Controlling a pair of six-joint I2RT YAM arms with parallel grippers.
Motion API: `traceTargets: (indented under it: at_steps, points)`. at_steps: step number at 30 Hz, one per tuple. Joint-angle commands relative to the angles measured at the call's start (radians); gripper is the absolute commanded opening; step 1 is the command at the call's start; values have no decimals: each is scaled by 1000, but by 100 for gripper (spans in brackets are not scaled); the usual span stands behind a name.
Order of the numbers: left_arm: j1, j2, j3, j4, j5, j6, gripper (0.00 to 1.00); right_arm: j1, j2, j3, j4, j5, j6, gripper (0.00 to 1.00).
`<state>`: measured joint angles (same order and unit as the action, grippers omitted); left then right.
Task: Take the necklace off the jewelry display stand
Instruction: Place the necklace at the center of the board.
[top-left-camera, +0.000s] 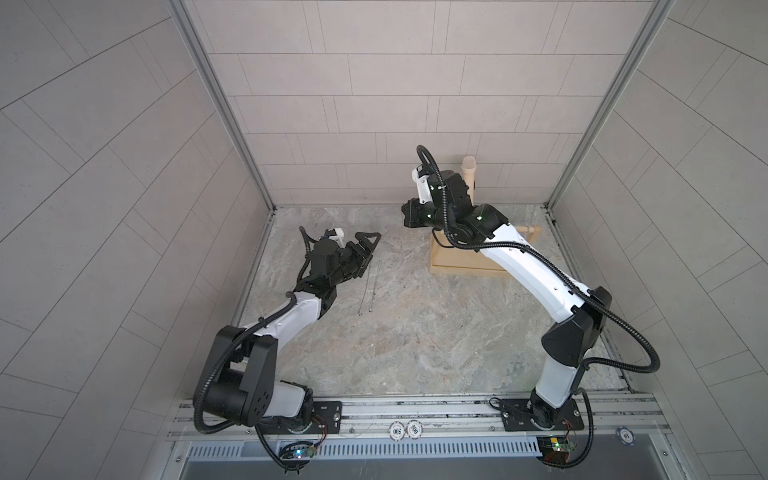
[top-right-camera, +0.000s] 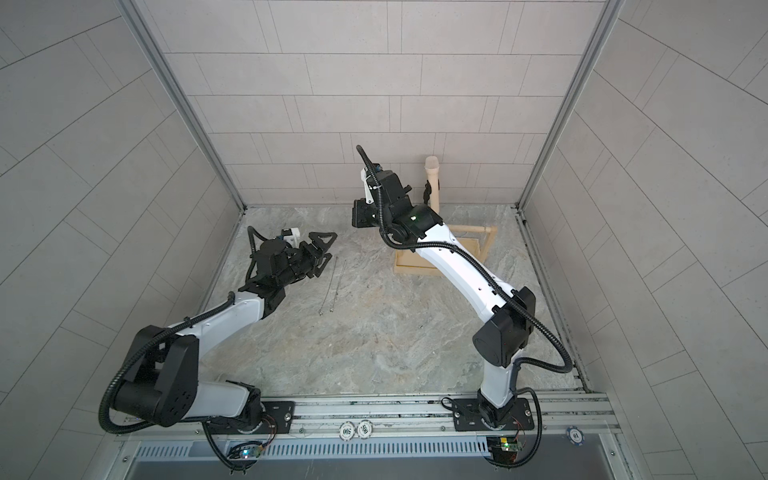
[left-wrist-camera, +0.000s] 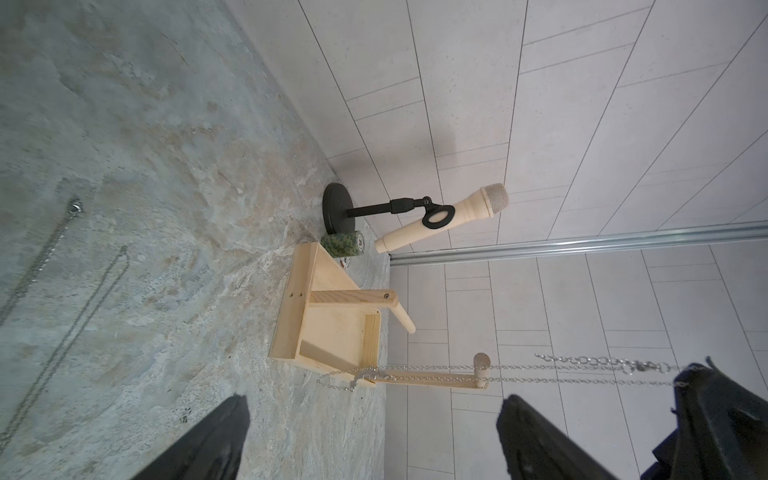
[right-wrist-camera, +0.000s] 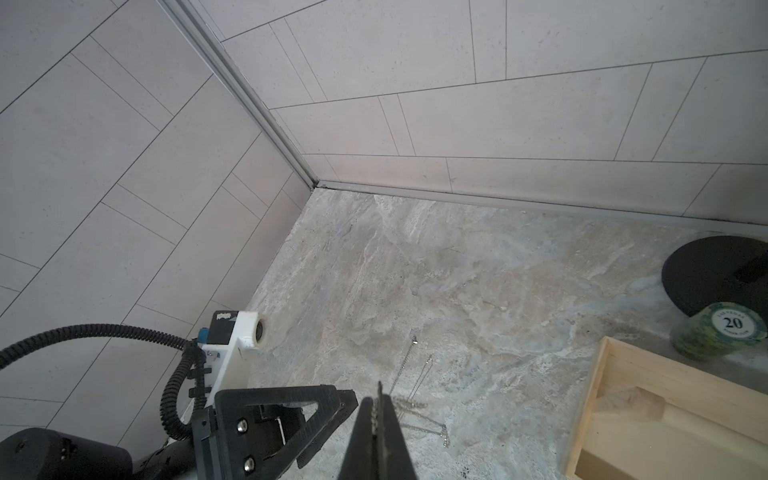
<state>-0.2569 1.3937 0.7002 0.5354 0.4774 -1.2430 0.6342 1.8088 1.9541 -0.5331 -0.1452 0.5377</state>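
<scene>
Necklace: silver chain with clasp. It hangs in two strands from the right gripper, clear of the jewelry display stand.

Right gripper: clenched on the necklace, links showing between its fingers, and raised just beside the stand.

Jewelry display stand: pale wood, at the back right of the marble tabletop.

Second necklace: lies flat on the tabletop, well apart from the stand.

Left gripper: jaws spread wide, holding nothing, just beside the second necklace.

Cream microphone: clipped in a black round-based holder behind the stand.

Green poker chip stack: between holder and stand.
</scene>
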Motion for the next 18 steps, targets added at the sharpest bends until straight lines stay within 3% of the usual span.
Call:
traceTargets:
  at_steps: [1, 18]
  points:
    - [7, -24, -38, 84, -4, -68, 100, 7, 18, 18, 27, -14, 41, 0]
    - [4, -59, -192, 115, -148, -394, 100, 15, 81, 19, 139, -40, 139, 0]
